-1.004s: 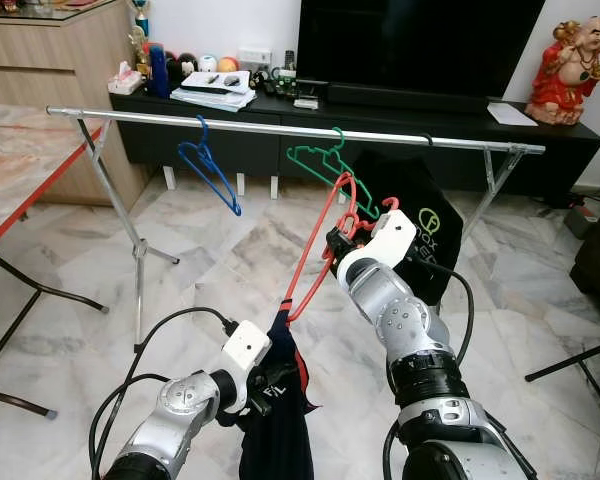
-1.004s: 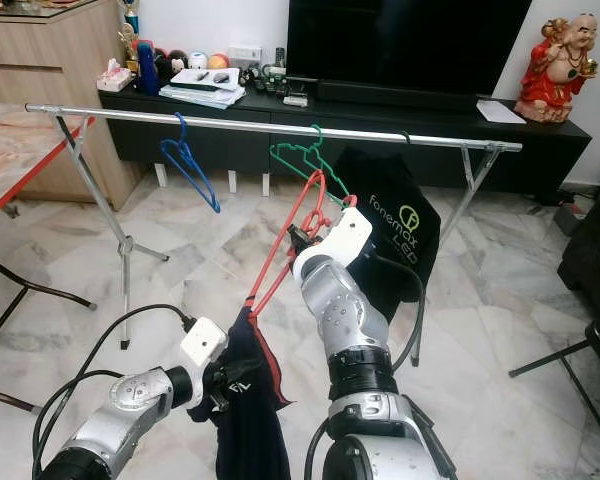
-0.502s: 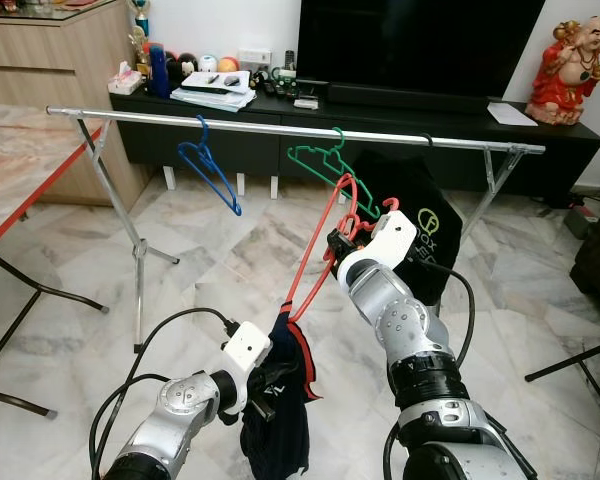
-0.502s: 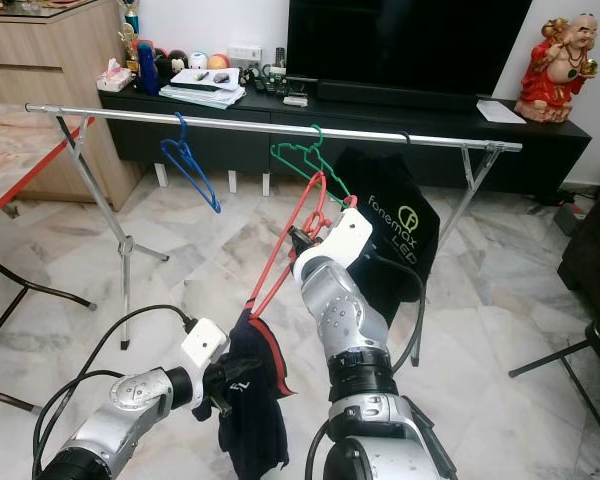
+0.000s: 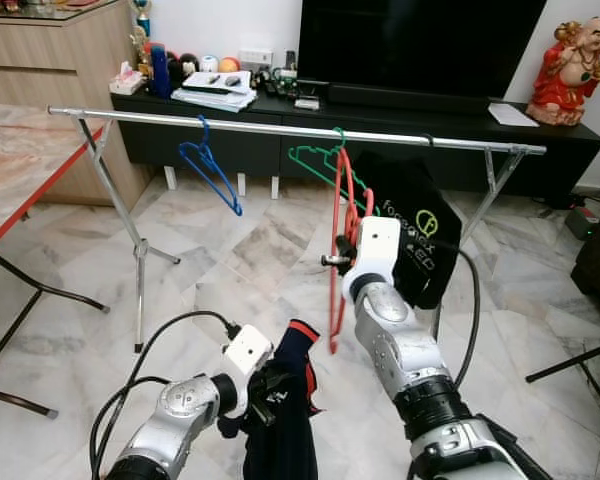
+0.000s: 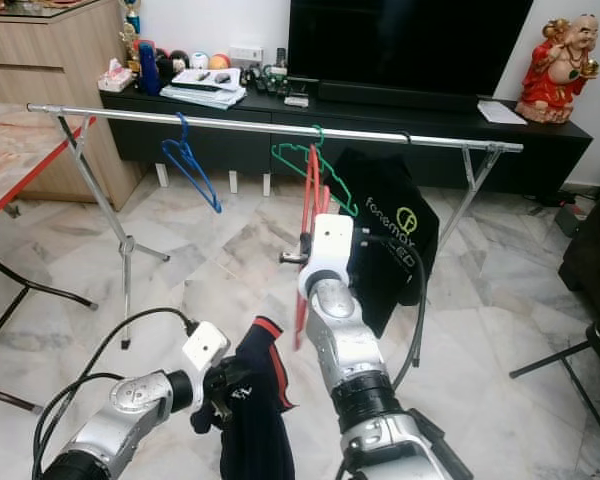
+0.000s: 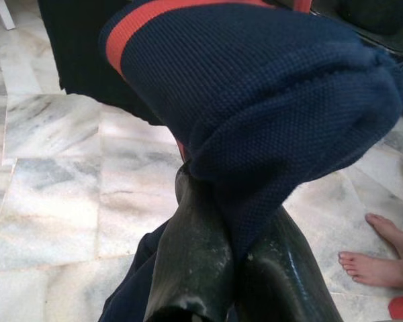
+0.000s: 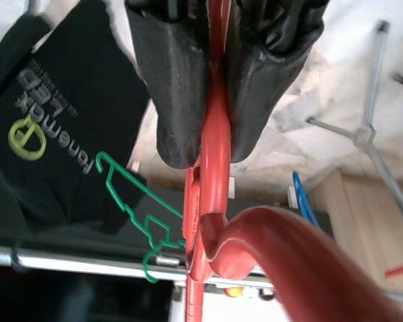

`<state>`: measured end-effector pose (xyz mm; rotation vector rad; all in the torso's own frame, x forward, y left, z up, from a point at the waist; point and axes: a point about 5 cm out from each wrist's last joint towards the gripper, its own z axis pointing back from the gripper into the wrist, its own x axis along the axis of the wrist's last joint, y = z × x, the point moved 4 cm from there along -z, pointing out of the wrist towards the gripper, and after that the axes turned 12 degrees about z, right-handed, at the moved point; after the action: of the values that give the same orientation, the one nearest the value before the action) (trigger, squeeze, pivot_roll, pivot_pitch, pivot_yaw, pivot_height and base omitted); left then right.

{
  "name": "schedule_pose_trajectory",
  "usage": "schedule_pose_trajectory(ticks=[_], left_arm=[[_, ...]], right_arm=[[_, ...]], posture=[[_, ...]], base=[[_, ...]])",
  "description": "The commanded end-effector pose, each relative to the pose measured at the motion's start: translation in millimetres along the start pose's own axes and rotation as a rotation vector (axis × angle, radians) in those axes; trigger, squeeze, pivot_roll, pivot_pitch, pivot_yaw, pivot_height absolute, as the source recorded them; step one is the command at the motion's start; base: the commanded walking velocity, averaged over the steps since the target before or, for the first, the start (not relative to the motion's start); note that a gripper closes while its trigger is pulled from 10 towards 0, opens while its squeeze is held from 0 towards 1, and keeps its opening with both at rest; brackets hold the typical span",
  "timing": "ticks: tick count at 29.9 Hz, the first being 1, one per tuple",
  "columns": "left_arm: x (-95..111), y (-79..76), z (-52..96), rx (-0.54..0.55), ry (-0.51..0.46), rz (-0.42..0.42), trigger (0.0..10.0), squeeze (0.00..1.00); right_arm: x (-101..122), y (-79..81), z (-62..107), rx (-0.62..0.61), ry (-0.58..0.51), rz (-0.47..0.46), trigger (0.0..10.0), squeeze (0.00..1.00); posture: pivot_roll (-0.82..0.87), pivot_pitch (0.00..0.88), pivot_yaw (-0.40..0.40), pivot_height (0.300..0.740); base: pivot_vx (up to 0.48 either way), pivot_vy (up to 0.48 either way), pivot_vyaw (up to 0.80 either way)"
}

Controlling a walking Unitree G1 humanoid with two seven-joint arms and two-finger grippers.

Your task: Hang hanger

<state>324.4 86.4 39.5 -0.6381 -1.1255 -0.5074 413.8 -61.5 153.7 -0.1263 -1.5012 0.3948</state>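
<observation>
Since the earlier frame, the red hanger (image 5: pixel 338 262) had swung from a slant to hang upright, one end just below the rail (image 5: pixel 280 127), beside the green hanger (image 5: pixel 325 165). The right gripper (image 8: pixel 211 144) was clamped shut on the red hanger's neck. Below the rail, the left gripper (image 7: pixel 238 258) was closed on the navy garment (image 5: pixel 285 420), now detached from the hanger.

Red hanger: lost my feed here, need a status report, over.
Right gripper shut on red hanger, one end up by the rail. Left gripper shut on navy garment, low. Green hanger hangs right beside that end.
</observation>
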Motion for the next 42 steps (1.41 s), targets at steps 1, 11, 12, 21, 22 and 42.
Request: schedule_pose_trajectory(ticks=[1, 11, 12, 21, 22, 42], left_arm=[[4.1, -1.9, -0.5, -0.006, -0.016, -0.004, 0.0, 0.0], [13.7, 44.2, 18.1, 0.266, -0.083, -0.012, 5.3, 0.0], [13.5, 56.3, 27.1, 0.332, -0.095, -0.015, 10.0, 0.0], [-9.1, 109.1, 85.1, 0.699, -0.132, 0.044, 10.0, 0.0], [-10.2, 111.5, 89.7, 0.723, -0.143, 0.049, 10.0, 0.0], [-14.7, 59.8, 114.6, 0.643, -0.37, 0.076, 10.0, 0.0]], right_arm=[[-13.2, 13.1, 3.2, 0.064, 0.014, 0.082, 10.0, 0.0], [-78.5, 18.1, 20.5, 0.227, 0.212, -0.116, 10.0, 0.0], [-93.3, 2.8, 23.9, 0.183, 0.252, -0.164, 10.0, 0.0], [-135.3, -38.2, 45.0, 0.077, 0.329, -0.264, 10.0, 0.0], [-136.7, -39.1, 46.9, 0.075, 0.327, -0.275, 10.0, 0.0], [-156.4, -75.4, 120.0, -0.09, 0.134, -0.278, 10.0, 0.0]], posture=[[-0.02, 0.005, -0.075, 0.74], [-0.02, 0.006, -0.077, 0.74], [-0.03, 0.006, -0.074, 0.74], [-0.03, 0.009, -0.054, 0.74], [-0.03, 0.01, -0.053, 0.74], [-0.04, 0.0, -0.049, 0.74]], base=[[0.0, 0.0, 0.0], [0.0, 0.0, 0.0], [0.0, 0.0, 0.0], [0.0, 0.0, 0.0], [0.0, 0.0, 0.0], [0.0, 0.0, 0.0]])
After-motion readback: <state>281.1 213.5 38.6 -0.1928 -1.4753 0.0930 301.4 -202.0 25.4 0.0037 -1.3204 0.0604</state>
